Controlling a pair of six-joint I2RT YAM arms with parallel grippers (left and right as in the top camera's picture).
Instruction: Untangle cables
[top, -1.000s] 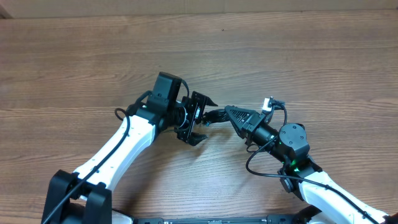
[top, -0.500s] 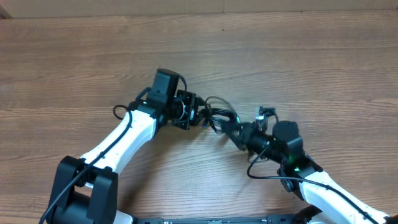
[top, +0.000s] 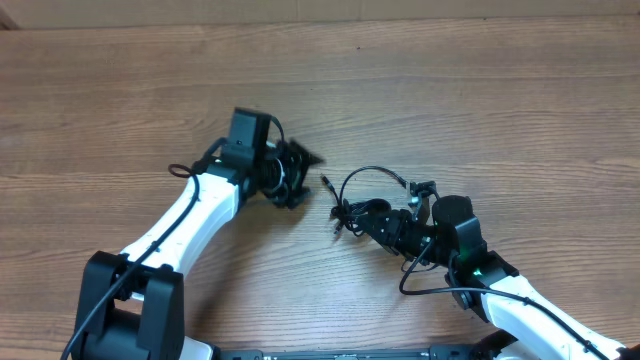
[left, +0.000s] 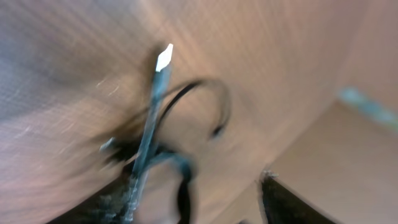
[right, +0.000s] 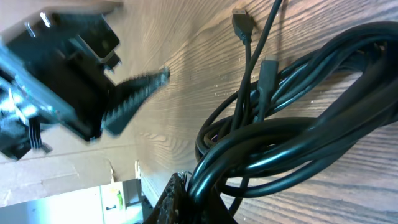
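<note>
The cables (top: 360, 210) form a black bundle with one loop arching up and a loose plug end (top: 326, 183) pointing left. My right gripper (top: 388, 226) is shut on the bundle; in the right wrist view several strands (right: 292, 118) run into its jaws (right: 194, 202), and a plug (right: 240, 19) hangs above the wood. My left gripper (top: 303, 177) stands to the left of the cables, apart from them, and is open. Its own view is blurred, showing the cables (left: 154, 124) ahead of the fingers (left: 112, 205).
The wooden table (top: 480, 90) stretches wide behind both arms. My right arm's own thicker wire (top: 425, 285) loops beside its wrist. A paler surface (left: 348, 168) shows at the right of the left wrist view.
My left gripper was at the bundle half a second ago; it has let go and drawn back to the left. A cable loop and plug end now hang spread out. The right gripper dropped slightly.
</note>
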